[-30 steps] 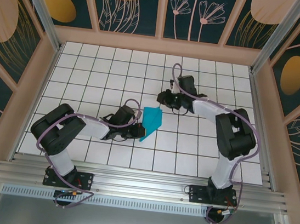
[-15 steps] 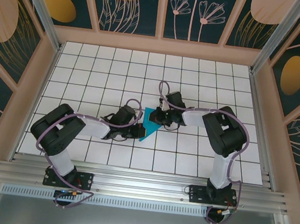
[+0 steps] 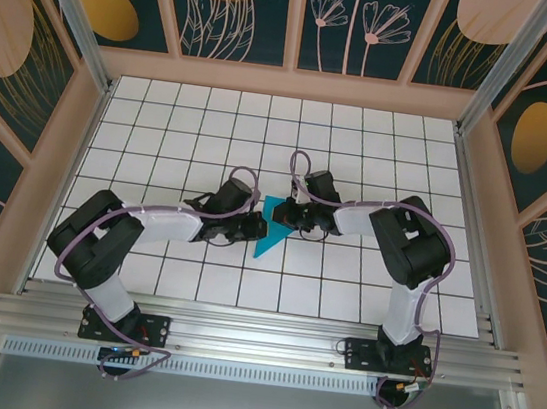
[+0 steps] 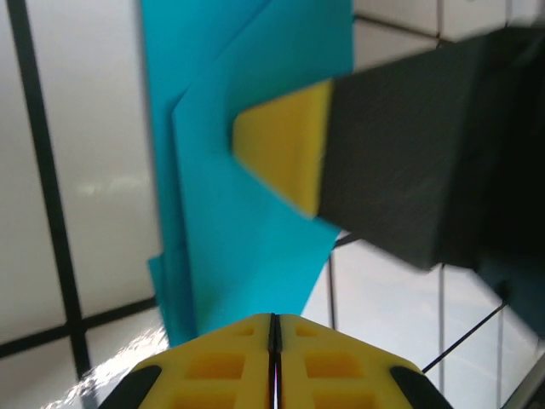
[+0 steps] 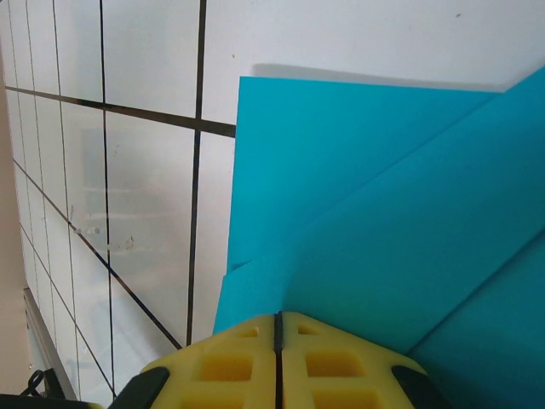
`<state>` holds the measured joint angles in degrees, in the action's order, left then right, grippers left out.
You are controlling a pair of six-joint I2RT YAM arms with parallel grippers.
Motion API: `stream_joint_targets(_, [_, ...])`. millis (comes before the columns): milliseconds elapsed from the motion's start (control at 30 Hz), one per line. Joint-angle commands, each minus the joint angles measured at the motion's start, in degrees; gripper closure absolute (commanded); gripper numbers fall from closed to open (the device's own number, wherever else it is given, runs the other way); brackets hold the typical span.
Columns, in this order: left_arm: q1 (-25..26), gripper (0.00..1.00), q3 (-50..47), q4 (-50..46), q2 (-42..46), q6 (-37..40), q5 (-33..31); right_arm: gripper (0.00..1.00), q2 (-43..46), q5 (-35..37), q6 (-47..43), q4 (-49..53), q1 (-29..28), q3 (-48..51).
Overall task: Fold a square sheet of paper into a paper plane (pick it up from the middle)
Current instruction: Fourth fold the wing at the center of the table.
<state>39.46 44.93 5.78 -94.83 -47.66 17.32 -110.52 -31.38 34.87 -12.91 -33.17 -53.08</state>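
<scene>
Table (image 3: pixel 213 126): white surface with a black grid, enclosed by walls on the left, right and far sides.
Paper (image 3: pixel 272 233): teal, already folded, lying flat near the centre of the table. It is broad at the far end and narrows to a point at the near end.
Paper layers: the left wrist view shows at least two overlapping layers (image 4: pixel 247 221) with stepped edges. The right wrist view shows a diagonal fold line running across the sheet (image 5: pixel 383 213).
Left gripper (image 3: pixel 257 226): reaches in from the left and meets the left edge of the paper. Its yellow pads (image 4: pixel 274 328) are pressed together with only a hairline seam between them. The paper's edge runs up to the pads; whether it is nipped between them cannot be told.
Right gripper (image 3: pixel 290 217): reaches in from the right and sits over the far part of the paper. Its pads (image 5: pixel 278 328) are closed together, seam to seam.
Right gripper contact: in the left wrist view its yellow tip (image 4: pixel 285 145) lies against the top face of the paper.
Spacing: the two grippers are just beside each other, with the paper between and beneath them.
</scene>
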Motion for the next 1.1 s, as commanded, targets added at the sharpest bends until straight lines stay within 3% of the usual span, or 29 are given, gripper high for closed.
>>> stream_joint_targets(0, [-0.54,0.88,2.67,0.08,-1.47,-2.3,0.29,0.91,-2.95,3.77,-1.32,3.51,-0.56,2.45])
stream_joint_targets(333, [-0.59,0.9,1.4,3.72,-9.0,-3.59,5.01,0.9,-3.29,3.96,-0.9,3.33,-0.45,2.56])
stream_joint_targets(567, [-0.57,0.9,-4.66,1.69,-6.2,-2.46,2.7,0.9,-3.73,4.61,-0.77,3.63,-0.48,2.47])
stream_joint_targets(867, [-0.54,0.86,-8.59,3.32,-3.7,-0.22,10.41,0.9,-3.99,5.58,-0.7,4.37,-0.49,2.37])
stream_joint_targets(1067, [-0.55,0.85,-7.95,1.0,-1.15,1.6,8.72,0.89,-4.13,5.67,-0.64,4.44,-0.5,2.46])
